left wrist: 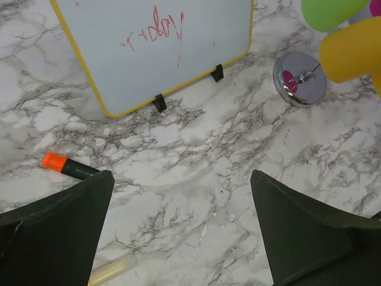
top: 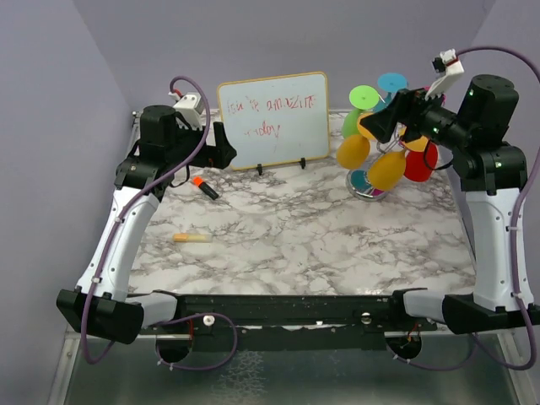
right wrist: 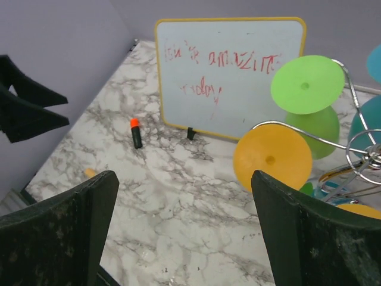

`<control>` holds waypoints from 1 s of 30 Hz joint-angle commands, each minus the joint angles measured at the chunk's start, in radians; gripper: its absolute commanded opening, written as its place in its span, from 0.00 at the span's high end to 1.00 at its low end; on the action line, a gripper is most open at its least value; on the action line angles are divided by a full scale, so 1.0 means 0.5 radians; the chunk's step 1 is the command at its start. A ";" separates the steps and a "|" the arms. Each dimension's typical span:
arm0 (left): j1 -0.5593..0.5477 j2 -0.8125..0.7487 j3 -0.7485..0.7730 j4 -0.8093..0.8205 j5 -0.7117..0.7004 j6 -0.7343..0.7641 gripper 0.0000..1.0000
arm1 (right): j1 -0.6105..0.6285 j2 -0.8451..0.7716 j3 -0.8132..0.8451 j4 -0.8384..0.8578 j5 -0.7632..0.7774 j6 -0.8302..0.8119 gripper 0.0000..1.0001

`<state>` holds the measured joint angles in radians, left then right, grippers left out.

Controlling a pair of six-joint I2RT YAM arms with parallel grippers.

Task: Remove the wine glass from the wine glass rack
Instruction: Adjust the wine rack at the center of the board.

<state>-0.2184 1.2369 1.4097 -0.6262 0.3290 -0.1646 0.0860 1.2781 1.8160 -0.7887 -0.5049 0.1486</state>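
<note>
Right claw (right wrist: 184, 232) and left claw (left wrist: 181, 232) both spread, empty; right arm (top: 485, 126) covers the top of the wine glass rack (top: 371, 191).

wine glass rack (right wrist: 372, 156) — edge-clipped; marker (left wrist: 68, 167) — half-hidden

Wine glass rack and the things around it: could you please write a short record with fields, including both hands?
rack: wine glass rack, upright, far right of the marble table
glasses: coloured wine glasses hang on it; green, yellow, red and teal seen
right hand: right hand open, near the rack, holding nothing
left hand: left hand open, above the table, holding nothing
other: whiteboard; marker lying before it
</note>
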 commanded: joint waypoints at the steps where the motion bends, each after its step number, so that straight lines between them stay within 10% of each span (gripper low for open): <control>1: -0.013 -0.039 -0.040 0.073 0.010 -0.053 0.01 | 0.009 -0.147 -0.222 0.154 -0.326 0.138 0.00; 14: -0.044 -0.069 -0.156 0.138 0.045 -0.096 0.01 | 0.106 -0.494 -0.997 0.731 -1.010 0.433 0.00; 22: -0.091 -0.042 -0.228 0.327 0.112 -0.241 0.01 | 0.944 -0.239 -1.006 0.027 0.286 0.174 0.00; 30: -0.207 -0.013 -0.251 0.366 0.081 -0.212 0.01 | 0.994 -0.317 -1.302 0.000 0.864 0.397 0.00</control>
<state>-0.3023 1.2270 1.3079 -0.4786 0.3500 -0.2649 0.5797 1.1713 1.2179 -0.7158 -0.3256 0.2901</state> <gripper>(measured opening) 0.987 0.998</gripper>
